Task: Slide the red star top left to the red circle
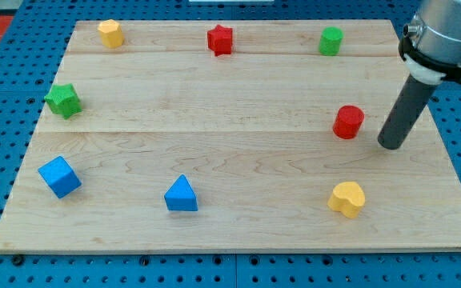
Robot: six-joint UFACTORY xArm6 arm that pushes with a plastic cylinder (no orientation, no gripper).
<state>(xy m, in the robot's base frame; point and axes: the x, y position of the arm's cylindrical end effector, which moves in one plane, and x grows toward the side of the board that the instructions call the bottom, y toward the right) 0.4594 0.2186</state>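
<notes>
At the far left of the wooden board [238, 88] we see a blue cube [59, 177] near the front edge, a green star [63, 101] further back along the left side, and a yellow hexagon-like block [110, 34] at the far left corner. Moving right, a blue triangle [182, 194] sits near the front, and the red star [220, 40] lies at the far edge, about midway across. Further right, a green cylinder [331, 41] rests at the far edge, a yellow heart [347, 198] sits near the front, and the red circle [348, 122] stands between them, well apart from the red star and to its right. Our arm carries no claw, only a rod; our tip [390, 146] rests on the board just right of the red circle, not touching it
</notes>
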